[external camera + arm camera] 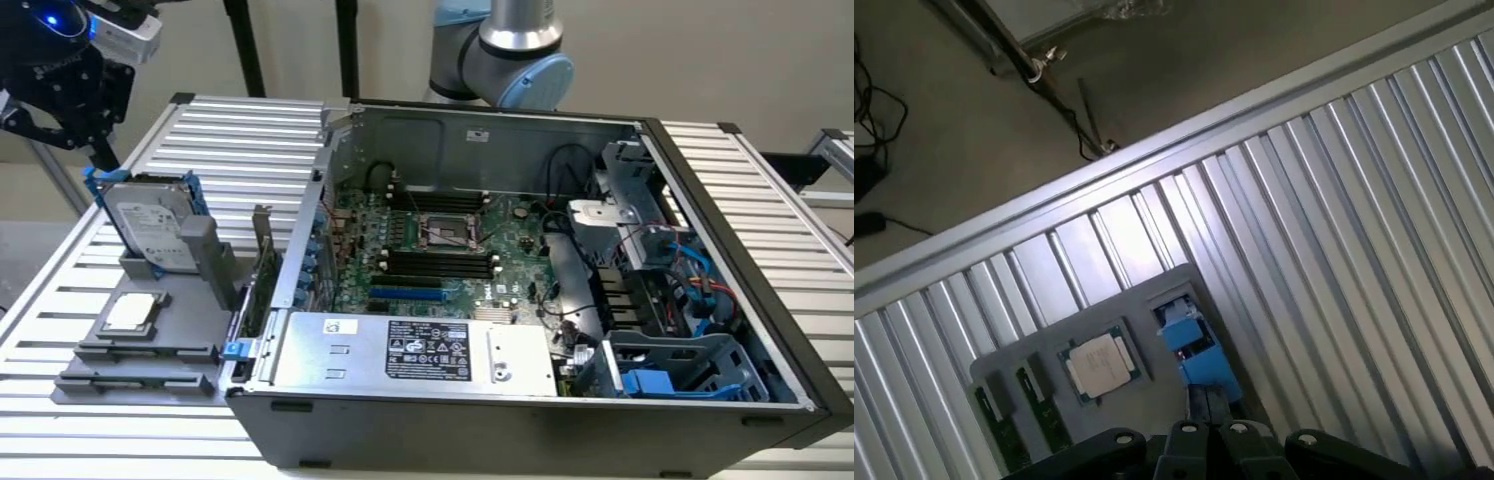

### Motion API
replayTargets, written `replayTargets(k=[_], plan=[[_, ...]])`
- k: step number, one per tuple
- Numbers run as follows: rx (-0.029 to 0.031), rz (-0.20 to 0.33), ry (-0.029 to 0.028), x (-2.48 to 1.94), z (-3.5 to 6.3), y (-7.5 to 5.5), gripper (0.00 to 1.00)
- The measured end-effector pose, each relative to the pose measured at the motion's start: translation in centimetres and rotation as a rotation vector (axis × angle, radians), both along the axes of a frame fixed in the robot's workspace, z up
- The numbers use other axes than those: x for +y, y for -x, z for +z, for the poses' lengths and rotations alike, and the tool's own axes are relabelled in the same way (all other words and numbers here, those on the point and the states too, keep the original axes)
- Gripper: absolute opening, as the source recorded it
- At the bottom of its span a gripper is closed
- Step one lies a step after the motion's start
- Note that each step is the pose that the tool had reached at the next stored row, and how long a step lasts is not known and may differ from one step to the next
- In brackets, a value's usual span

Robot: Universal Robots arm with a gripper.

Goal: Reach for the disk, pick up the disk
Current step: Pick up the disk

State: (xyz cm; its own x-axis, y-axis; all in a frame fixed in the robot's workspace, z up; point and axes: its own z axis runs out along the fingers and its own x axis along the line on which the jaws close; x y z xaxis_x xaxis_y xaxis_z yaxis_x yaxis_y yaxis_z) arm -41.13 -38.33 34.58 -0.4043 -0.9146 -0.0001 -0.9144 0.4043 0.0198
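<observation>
Reach: my gripper [99, 160] at the top left corner of the disk [142, 222] (grip state: shut on nothing); lifting likely needs a square hold.

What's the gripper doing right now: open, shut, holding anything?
Gripper: shut, holding nothing; it is at the top edge of the upright disk.
</observation>
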Motion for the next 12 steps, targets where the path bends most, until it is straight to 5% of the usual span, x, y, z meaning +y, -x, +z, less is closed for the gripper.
replayTargets(k=[12], plan=[[0.0, 0.22, -0.0011, 0.0, 0.0, 0.0, 0.11]])
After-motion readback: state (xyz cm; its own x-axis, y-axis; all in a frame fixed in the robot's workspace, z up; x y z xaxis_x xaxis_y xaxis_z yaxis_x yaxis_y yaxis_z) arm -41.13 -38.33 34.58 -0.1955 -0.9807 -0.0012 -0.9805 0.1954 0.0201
